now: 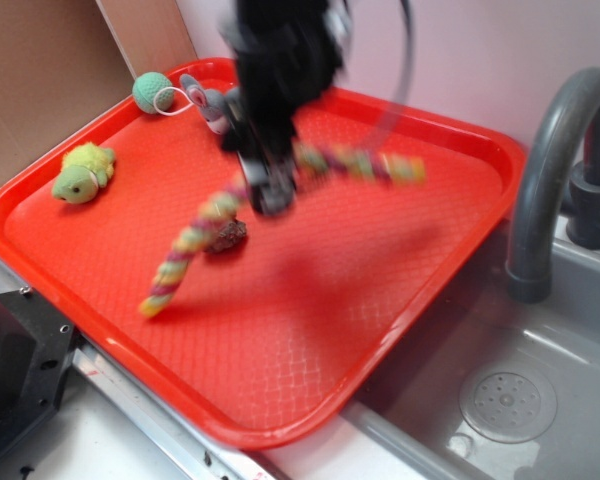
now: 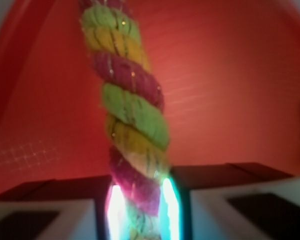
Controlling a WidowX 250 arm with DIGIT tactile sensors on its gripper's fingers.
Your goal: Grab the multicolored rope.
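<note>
Multicolored rope [image 2: 135, 125] — one — pinched by gripper [image 2: 140, 210].

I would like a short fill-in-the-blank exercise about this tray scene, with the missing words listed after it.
1. The gripper is shut on the multicolored ____.
2. Everything lies on a tray whose colour is ____.
3. The plush turtle sits near the tray's ____ edge in the exterior view.
4. To the right of the tray stands a grey ____.

Missing words: rope; red; left; faucet.
</note>
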